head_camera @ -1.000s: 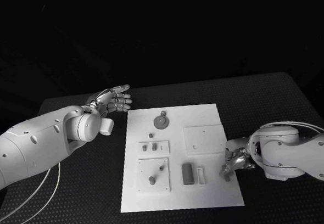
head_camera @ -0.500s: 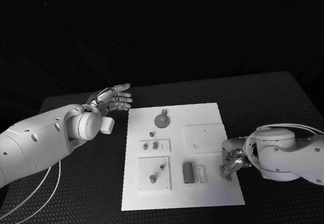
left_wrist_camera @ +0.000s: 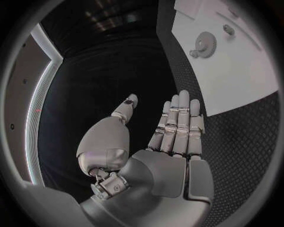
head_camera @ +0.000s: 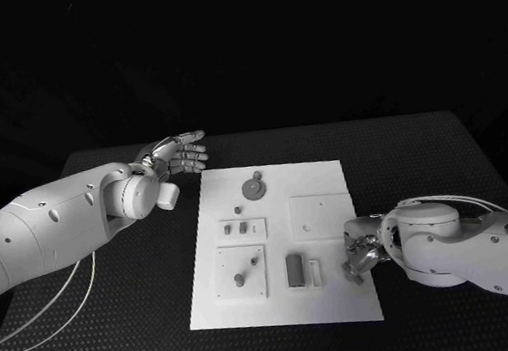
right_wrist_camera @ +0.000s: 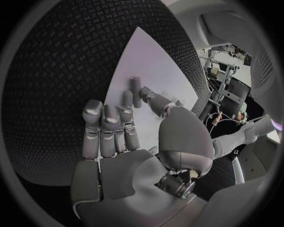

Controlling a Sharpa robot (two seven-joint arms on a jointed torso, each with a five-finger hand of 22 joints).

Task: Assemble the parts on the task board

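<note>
**A:** Start closest in. Where do the parts sit against the right hand?

**B:** The silver right hand (head_camera: 364, 253) lies at the near right edge of the flat white rectangular task board (head_camera: 316, 172). In the right wrist view a small grey peg (right_wrist_camera: 136, 91) is held above the board, between the thumb and fingers (right_wrist_camera: 105, 124). The fingers lie side by side, lightly curled, with the thumb stretched toward the peg, gripping it.

**A:** And just beside that hand on the board?

**B:** A dark grey upright rectangular block (head_camera: 294, 271) with a pale slim piece (head_camera: 316, 272) next to it, both near the fingertips but apart from them. Left of these is a raised white square plate (head_camera: 241, 274) carrying small grey pieces.

**A:** Further back?

**B:** A small white rectangular holder (head_camera: 242, 229) with two grey pegs, a plain raised white square (head_camera: 319, 215), then a grey toothed gear wheel (head_camera: 253, 189) near the far edge.

**A:** The surface?

**B:** A black worktop (head_camera: 427, 154) with a fine raised tread pattern, and darkness behind it.

**A:** The left hand?

**B:** The silver left hand (head_camera: 175, 157) is raised off the board's far left corner, well apart from every part. Its fingers (left_wrist_camera: 179, 125) are straight and pressed together, with the thumb apart, and it holds nothing.
</note>
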